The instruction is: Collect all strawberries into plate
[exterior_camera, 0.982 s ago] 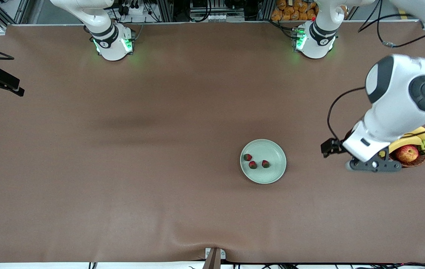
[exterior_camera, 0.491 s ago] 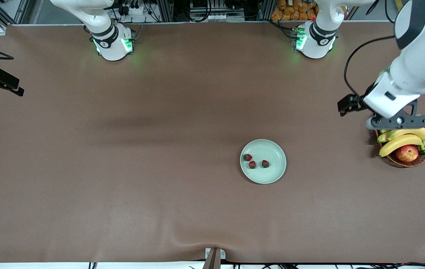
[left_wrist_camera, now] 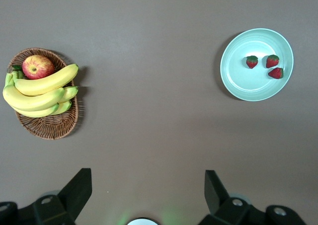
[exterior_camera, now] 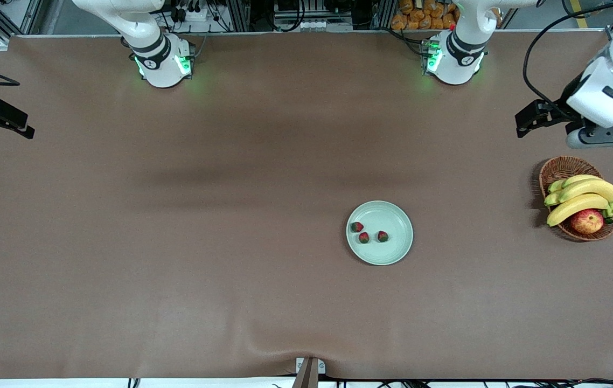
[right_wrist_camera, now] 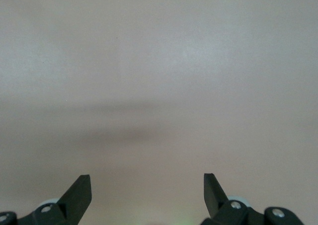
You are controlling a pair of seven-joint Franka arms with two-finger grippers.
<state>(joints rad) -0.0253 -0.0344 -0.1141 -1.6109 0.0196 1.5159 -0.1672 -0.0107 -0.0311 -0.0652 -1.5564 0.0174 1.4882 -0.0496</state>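
All three strawberries (exterior_camera: 366,233) lay on the plate (exterior_camera: 399,249) — none on the bare cloth, so no pick seemed left. The left gripper (exterior_camera: 608,132) hung with jaws wide and empty over the table near the basket (exterior_camera: 557,168), well apart from the plate. The right gripper (right_wrist_camera: 147,195) — jaws apart, empty — waited over bare cloth.

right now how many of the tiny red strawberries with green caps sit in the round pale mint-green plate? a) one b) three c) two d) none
b) all three strawberries lie inside the round pale mint-green plate, and none show on the bare brown table or in the brown wicker basket with the yellow bananas and the red-yellow apple.
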